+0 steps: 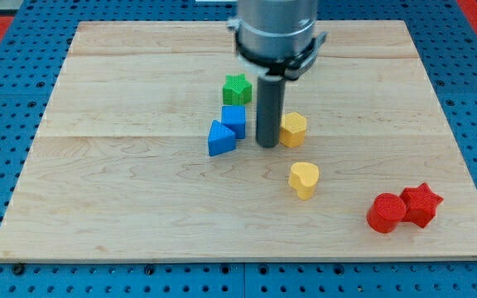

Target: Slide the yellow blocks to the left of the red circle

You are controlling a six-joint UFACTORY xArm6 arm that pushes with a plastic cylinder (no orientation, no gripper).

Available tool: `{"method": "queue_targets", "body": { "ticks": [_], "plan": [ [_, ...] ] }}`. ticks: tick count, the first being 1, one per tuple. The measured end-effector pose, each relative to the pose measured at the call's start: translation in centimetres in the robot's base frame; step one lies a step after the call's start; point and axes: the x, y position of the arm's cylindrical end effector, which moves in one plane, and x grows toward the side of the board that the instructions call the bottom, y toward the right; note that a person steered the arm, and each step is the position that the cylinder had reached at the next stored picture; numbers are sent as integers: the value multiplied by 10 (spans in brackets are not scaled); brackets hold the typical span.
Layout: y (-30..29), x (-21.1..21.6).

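Nearest the view's bottom, at the right, the red circle (385, 213) stands on the wooden board (122, 207), a short cylinder, with the red star (422, 204) touching it on its right and a shade farther back. To the left of that pair and farther in, well apart from them, sits the yellow heart (304, 179), alone on bare wood near the middle of the board. Farther still, the second yellow block (294, 130), a squat many-sided shape that may be a hexagon, lies just to the right of my tip (267, 145); the rod's lower end stands beside its left face, so close that I cannot tell whether they touch. There is no hand or jaw on this arm to open or close, only the straight dark rod, which grips nothing. To the left of my tip, near but apart from it, the blue triangle (220, 139) lies with the blue cube (234, 120) touching it behind and to its right. Farthest of the blocks, the green star (237, 88) sits just behind the blue cube, close against it. Both yellow blocks lie left of the red circle, yet far from it. The arm's grey body (276, 29) rises out of the view's top above the rod.
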Motion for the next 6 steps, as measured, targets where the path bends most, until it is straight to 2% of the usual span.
{"method": "queue_targets", "body": {
  "ticks": [1, 2, 3, 4, 5, 6],
  "plan": [
    [4, -36],
    [61, -22],
    [71, 54],
    [45, 40],
    [-29, 58],
    [-6, 126]
  ]
}}
